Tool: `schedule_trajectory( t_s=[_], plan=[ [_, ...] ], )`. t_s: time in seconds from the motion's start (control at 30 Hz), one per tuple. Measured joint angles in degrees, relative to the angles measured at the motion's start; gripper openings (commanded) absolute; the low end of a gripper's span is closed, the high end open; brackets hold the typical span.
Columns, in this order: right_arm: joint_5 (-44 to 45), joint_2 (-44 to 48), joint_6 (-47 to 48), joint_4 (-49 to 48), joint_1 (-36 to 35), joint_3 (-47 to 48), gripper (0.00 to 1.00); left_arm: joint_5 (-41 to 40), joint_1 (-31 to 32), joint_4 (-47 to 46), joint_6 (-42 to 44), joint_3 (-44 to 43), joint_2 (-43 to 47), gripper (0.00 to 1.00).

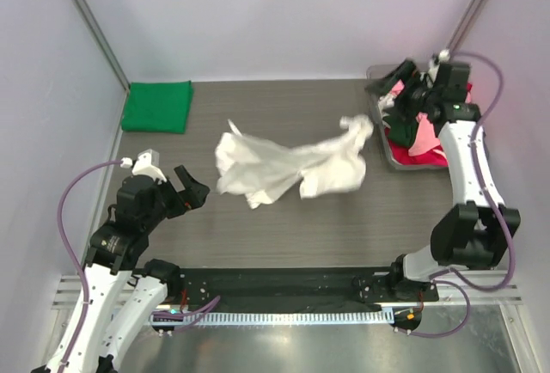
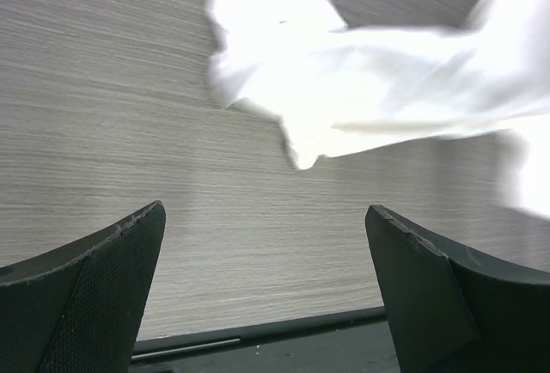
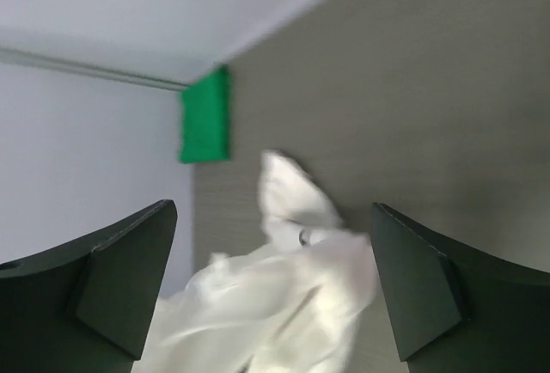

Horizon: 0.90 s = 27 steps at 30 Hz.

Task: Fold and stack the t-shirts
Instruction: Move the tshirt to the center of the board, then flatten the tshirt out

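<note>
A large white t-shirt [image 1: 292,167] is falling crumpled onto the middle of the table, and no black print shows. It also shows in the left wrist view [image 2: 369,89] and the right wrist view [image 3: 284,304], blurred. A bright green t-shirt [image 1: 157,107] lies folded at the back left, and also shows in the right wrist view [image 3: 206,115]. Pink [image 1: 423,137] and red [image 1: 412,156] shirts sit heaped in the tray. My left gripper [image 1: 191,191] [image 2: 266,261] is open and empty, just left of the white shirt. My right gripper [image 1: 391,89] [image 3: 275,278] is open and empty, over the tray's left side.
The grey plastic tray [image 1: 376,72] stands at the back right against the wall. White walls and a metal frame post [image 1: 90,25] close the left and back sides. A black rail [image 1: 284,278] runs along the table's near edge.
</note>
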<state>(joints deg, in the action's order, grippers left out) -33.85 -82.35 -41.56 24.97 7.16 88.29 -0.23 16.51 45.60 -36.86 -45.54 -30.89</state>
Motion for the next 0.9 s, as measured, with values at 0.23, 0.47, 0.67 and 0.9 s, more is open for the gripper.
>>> schedule_trajectory(
  t_s=[0.23,0.47,0.67,0.9],
  plan=[
    [13.6,-3.63,6.67,16.2,0.55,-15.52,1.0,-0.87,0.0,0.0,0.0,0.0,0.39,1.0],
    [27.32,6.4,10.67,19.89,-14.16,-14.05,0.98,-1.75,0.0,0.02,-0.11,0.0,0.39,1.0],
    [34.07,12.72,4.94,19.47,-36.96,-24.11,0.89,-2.34,0.0,0.07,-0.2,0.0,0.28,1.0],
    [40.41,11.5,-8.31,20.02,-58.38,-38.03,0.82,-2.58,0.0,0.07,-0.22,0.0,-0.11,1.0]
  ],
)
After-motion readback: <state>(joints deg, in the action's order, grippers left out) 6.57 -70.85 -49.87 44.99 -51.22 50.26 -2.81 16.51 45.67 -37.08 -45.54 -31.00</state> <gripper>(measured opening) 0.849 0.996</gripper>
